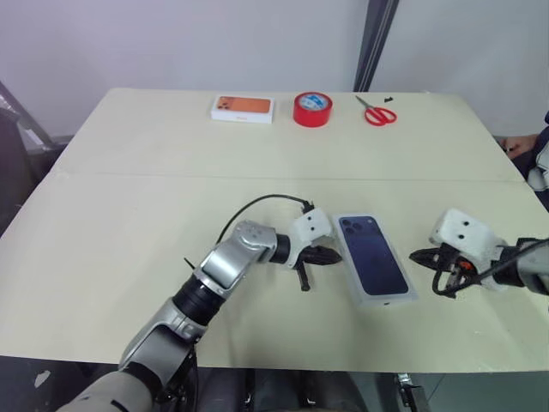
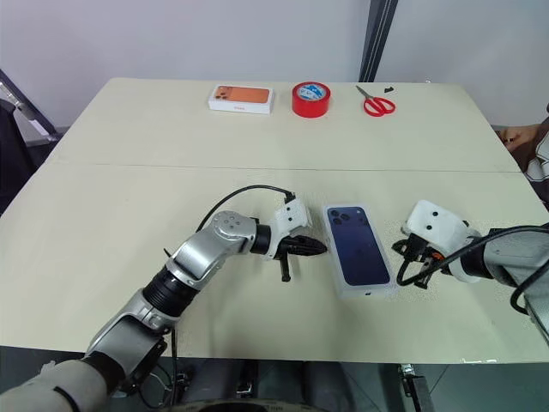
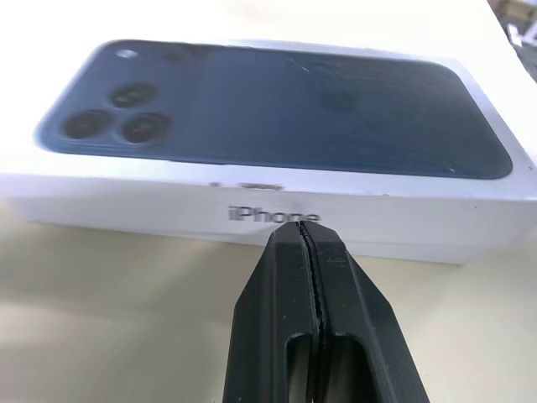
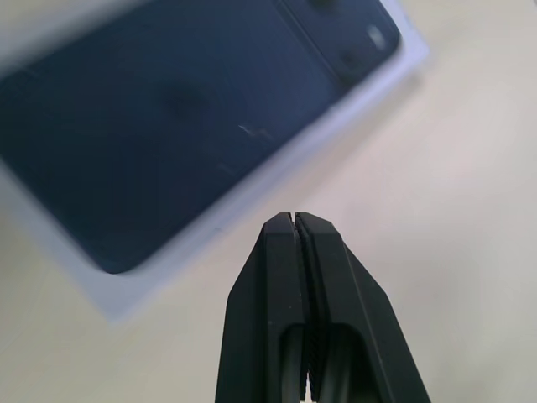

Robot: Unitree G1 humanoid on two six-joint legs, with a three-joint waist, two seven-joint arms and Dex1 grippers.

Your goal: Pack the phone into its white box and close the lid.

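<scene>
Lid [image 1: 375,258]: white cover printed with a dark blue phone back and three camera lenses, seated flat on the box near the front middle of the counter [image 1: 154,197]; lens cluster at its far end.
White box: under the lid; its white side wall with grey lettering shows in the left wrist view [image 3: 268,214]; closed.
Phone: cannot tell where it is; presumably hidden by the lid.
Left end effector [image 1: 328,255]: fingers pressed together, empty, tip just beside the long left side of the closed box, about mid-length; contact cannot be told.
Right end effector [image 1: 418,256]: fingers together, empty, near the box's right side, apart from it, above the counter.
Orange-phone box [image 1: 243,108]: far edge of the counter, left of the tape.
Red tape roll [image 1: 312,109]: far middle, lying flat.
Red scissors [image 1: 377,112]: right of the tape.
</scene>
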